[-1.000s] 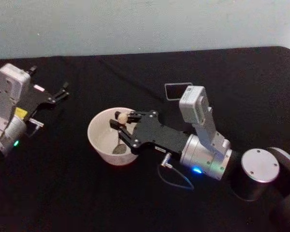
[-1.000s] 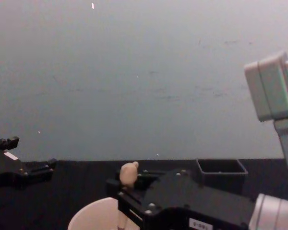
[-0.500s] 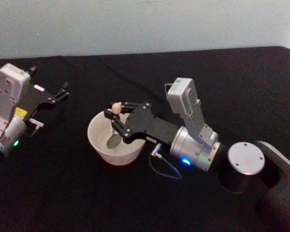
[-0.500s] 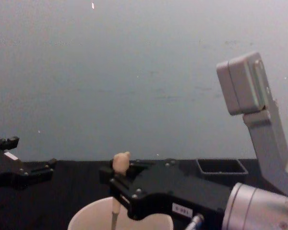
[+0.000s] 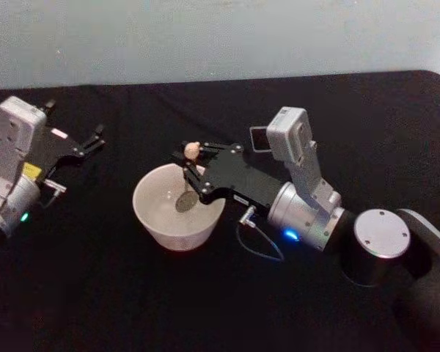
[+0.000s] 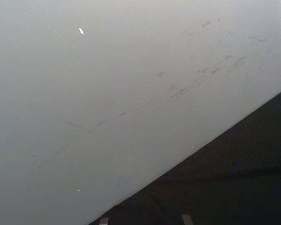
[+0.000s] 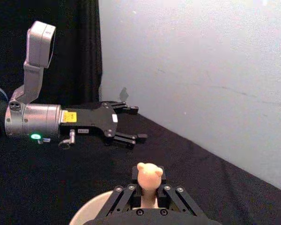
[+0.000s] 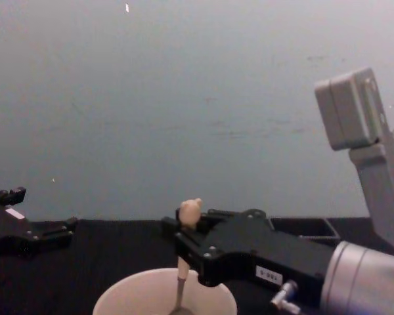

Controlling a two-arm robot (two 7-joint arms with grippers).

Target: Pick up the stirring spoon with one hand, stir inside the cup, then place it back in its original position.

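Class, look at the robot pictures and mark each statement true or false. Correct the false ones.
1. The right gripper holds the stirring spoon with its metal bowl down inside the cup. True.
2. The left gripper is steadying the cup. False: it sits off to the robot's left, open and holding nothing, well apart from the cup.
3. The stirring spoon stands in the dark square holder. False: the spoon is in the cup, and the holder sits farther back, behind the right arm.
4. The cup rests on a black tabletop. True.
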